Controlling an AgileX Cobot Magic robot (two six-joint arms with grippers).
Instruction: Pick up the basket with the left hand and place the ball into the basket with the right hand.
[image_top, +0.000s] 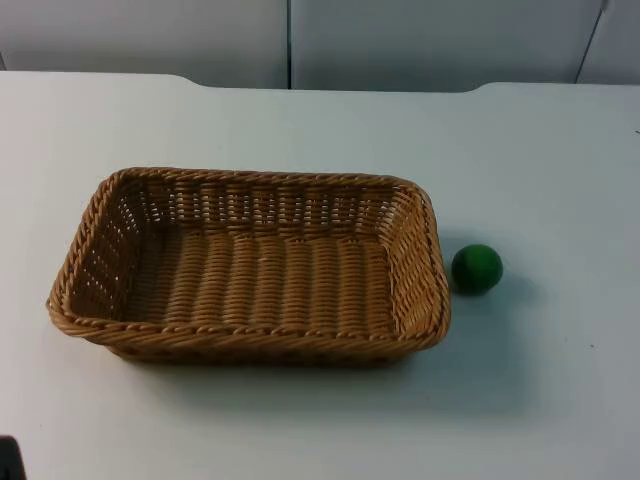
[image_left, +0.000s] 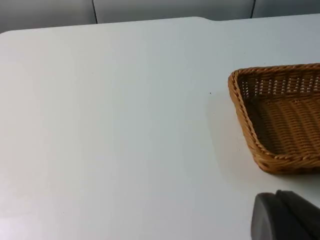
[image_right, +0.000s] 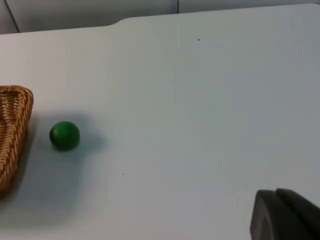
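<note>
Starting: basket empty on table, ball just beside its right end. Left gripper high above table; take rim squarely. Right gripper waits. Fingers' spread: none, both grippers shut.

**Lighting and picture quality**

Even, bright, diffuse light; cool bluish-white cast on the table. No glare.
Shadows: soft, under the basket along its near rim; faint beside the green ball, on the side away from the basket.
Focus: table and objects crisp; black fingertips blurred, too close to the lens.
</note>
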